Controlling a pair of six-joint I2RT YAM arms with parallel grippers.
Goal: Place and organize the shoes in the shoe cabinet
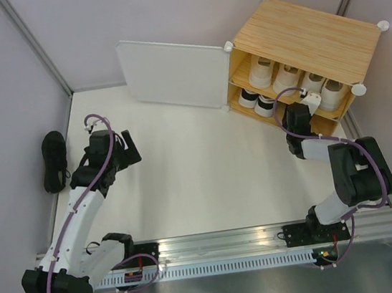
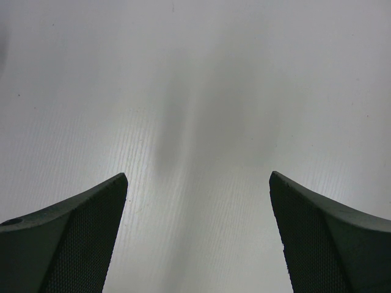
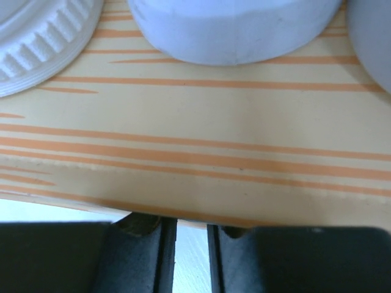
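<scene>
The shoe cabinet point(image 1: 308, 34) stands at the back right with its white door point(image 1: 172, 74) swung open to the left. Several white and cream shoes point(image 1: 288, 76) stand on its upper shelf, and white ones with black trim point(image 1: 249, 97) on the lower shelf. One black shoe point(image 1: 55, 161) lies at the far left. My left gripper point(image 1: 130, 149) is open and empty over the bare white table point(image 2: 195, 91). My right gripper point(image 1: 296, 109) is at the cabinet's front. In the right wrist view it point(image 3: 192, 235) is slightly open and empty under the wooden shelf edge point(image 3: 195, 159), below a white shoe heel point(image 3: 235, 30).
Grey walls close in the white table on the left, back and right. A metal rail point(image 1: 223, 242) with the arm bases runs along the near edge. The open door stands between the middle of the table and the cabinet's left side.
</scene>
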